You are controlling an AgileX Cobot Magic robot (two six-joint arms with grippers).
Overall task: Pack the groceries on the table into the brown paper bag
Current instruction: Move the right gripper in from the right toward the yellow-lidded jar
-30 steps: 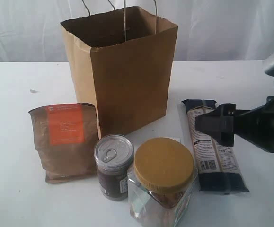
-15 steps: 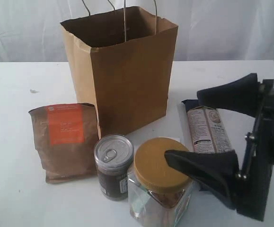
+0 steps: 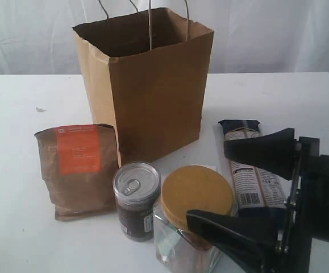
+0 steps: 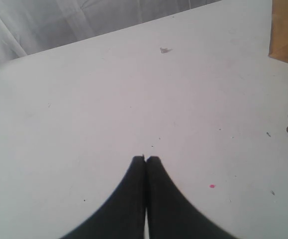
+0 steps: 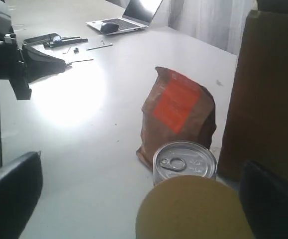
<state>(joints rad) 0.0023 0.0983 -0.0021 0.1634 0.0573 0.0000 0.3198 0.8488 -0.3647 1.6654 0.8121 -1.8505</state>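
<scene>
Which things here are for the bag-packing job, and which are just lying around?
For the job: brown paper bag, brown pouch with orange label, pull-tab can, yellow-lidded jar, dark pasta packet.

Just lying about: laptop, mouse, tiny grey crumb.

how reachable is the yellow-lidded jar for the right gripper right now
Likely yes: the right gripper is wide open, its fingers seemingly flanking the yellow-lidded jar with nothing between. The pull-tab can stands close beside the jar but outside the gap.
</scene>
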